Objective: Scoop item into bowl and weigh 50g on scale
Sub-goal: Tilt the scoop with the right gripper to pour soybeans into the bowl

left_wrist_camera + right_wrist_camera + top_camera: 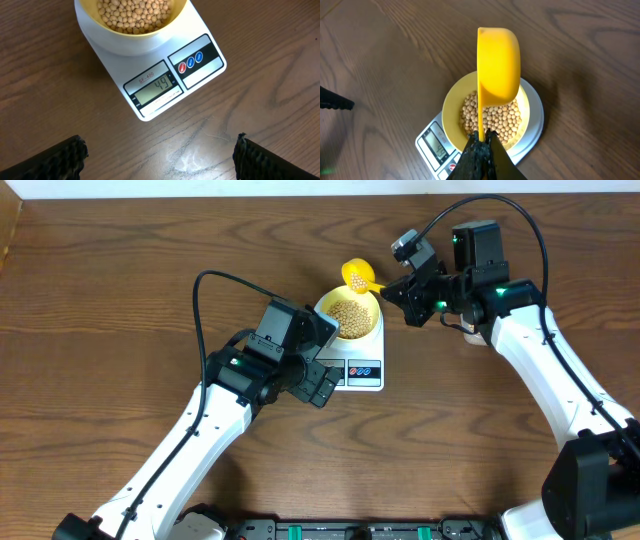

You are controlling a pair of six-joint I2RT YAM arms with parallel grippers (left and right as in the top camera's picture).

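The pale yellow bowl [349, 313] holds tan beans [349, 311] and sits on the white scale [364, 371]. In the left wrist view the scale's display [159, 87] reads 49, with the bowl [131, 39] and beans [135, 14] above it. My right gripper [398, 288] is shut on the handle of a bright yellow scoop [357, 275], held tilted over the bowl's far rim. In the right wrist view the scoop [497, 65] stands on edge above the bowl [451, 112], beans [497, 117] and scale [434, 145]. My left gripper [322, 390] is open and empty just in front of the scale, over bare table.
The brown wooden table [120, 300] lies all around the scale. Black cables run from both arms. The table's front edge carries black fixtures [330, 530]. Another container shows partly beneath the right arm.
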